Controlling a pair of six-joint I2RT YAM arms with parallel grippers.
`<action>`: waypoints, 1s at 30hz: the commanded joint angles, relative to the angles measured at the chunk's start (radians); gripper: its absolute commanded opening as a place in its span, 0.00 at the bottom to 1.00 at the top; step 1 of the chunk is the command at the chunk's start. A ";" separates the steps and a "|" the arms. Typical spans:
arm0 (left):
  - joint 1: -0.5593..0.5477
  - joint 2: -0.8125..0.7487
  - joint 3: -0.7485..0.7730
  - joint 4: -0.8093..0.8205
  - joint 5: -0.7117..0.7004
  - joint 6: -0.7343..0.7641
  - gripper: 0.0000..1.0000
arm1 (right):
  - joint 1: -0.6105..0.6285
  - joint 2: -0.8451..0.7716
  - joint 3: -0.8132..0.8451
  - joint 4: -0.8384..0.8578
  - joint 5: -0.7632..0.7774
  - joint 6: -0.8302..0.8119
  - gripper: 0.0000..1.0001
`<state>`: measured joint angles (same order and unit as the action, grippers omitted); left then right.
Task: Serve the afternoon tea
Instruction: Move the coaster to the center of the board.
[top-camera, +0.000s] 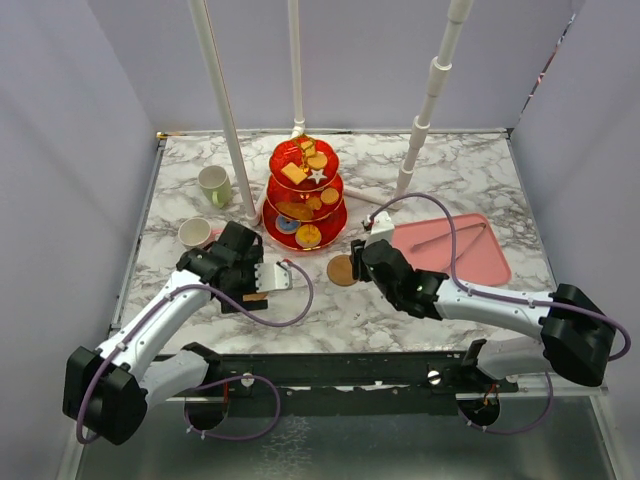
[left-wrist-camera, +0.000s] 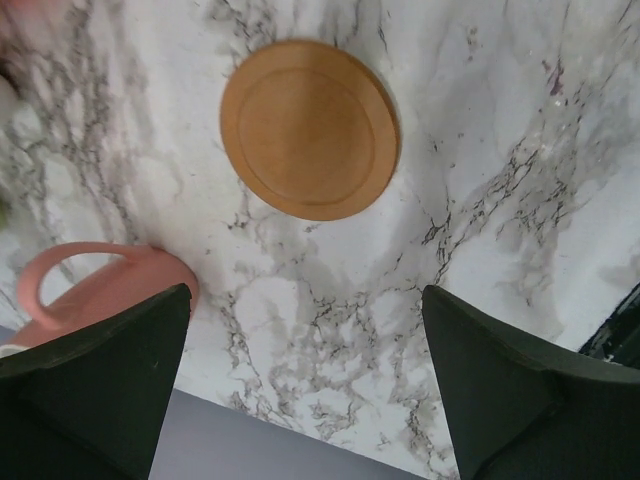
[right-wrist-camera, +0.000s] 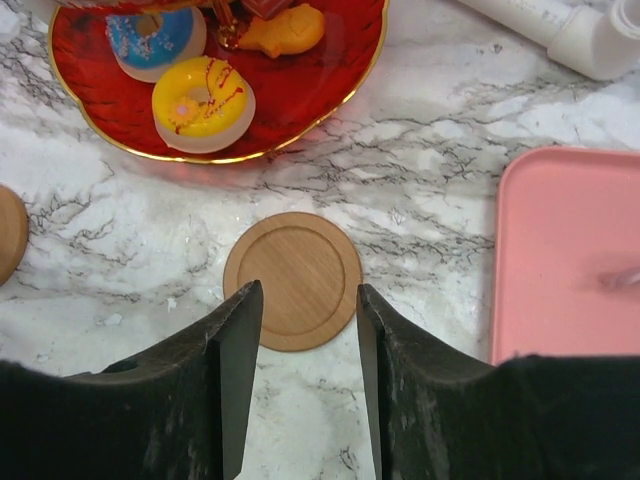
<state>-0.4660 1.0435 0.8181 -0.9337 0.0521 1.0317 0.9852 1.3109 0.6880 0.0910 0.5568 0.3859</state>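
Left pincer (left-wrist-camera: 307, 295) gapes wide; brown coaster (left-wrist-camera: 309, 128) lies ahead — pink mug (left-wrist-camera: 110, 285) alongside.

Brown coaster (right-wrist-camera: 292, 280), red stand (right-wrist-camera: 322, 72), pink tray (right-wrist-camera: 560, 250)

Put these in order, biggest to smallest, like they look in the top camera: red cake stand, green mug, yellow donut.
1. red cake stand, biggest by far
2. green mug
3. yellow donut, smallest, on the stand's bottom tier
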 joint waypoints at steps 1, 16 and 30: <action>0.051 -0.027 -0.138 0.167 -0.096 0.117 0.99 | 0.003 -0.045 -0.051 0.002 0.015 0.070 0.48; 0.245 0.307 -0.095 0.254 0.072 0.163 0.78 | -0.002 -0.093 -0.068 -0.019 0.016 0.171 0.59; 0.075 0.301 -0.158 0.346 0.099 0.038 0.49 | -0.053 0.042 -0.052 0.004 -0.050 0.213 0.54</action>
<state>-0.3523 1.3212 0.6739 -0.6243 0.1169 1.1034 0.9554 1.3411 0.6327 0.0803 0.5381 0.5728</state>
